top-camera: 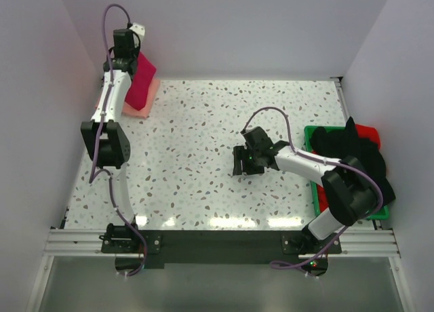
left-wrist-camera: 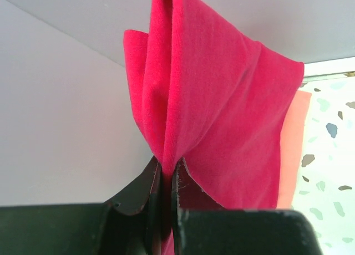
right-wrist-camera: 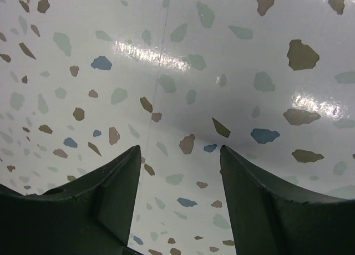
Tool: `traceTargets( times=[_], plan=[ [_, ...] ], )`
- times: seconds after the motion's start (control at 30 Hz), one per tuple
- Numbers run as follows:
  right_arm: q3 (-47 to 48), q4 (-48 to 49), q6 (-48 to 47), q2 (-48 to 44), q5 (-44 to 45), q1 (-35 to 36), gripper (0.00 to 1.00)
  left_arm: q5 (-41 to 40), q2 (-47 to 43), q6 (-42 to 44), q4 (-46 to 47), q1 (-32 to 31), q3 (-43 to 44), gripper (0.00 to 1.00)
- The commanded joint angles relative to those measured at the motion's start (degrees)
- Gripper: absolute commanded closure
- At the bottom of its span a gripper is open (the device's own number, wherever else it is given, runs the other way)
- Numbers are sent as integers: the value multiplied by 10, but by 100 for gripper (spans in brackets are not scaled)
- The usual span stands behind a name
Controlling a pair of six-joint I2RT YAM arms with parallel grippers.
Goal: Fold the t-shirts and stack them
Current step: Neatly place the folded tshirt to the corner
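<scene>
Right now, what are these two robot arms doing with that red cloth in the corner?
The left claw is shut on a crimson t-shirt, holding it up in the far left corner over a pale pink t-shirt that lies on the table. The right claw hangs open over the middle of the table, holding nothing. A green tray on the right holds dark clothes.

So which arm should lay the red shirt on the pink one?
Left. The left gripper is shut on the red shirt, well above the pink shirt. The right gripper is open, empty, far off.
</scene>
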Motion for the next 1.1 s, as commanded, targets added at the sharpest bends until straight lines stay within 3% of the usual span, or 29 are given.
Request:
traceTargets(
  times=[0.0, 0.3, 1.07],
  plan=[
    [24, 8, -8, 13, 7, 6, 38, 16, 16, 2, 38, 18, 15, 100],
    [27, 11, -8, 17, 11, 9, 38, 46, -14, -22, 15, 12, 34, 100],
    [8, 16, -9, -3, 22, 13, 38, 29, -60, -36, 0, -35, 8, 100]
  ],
)
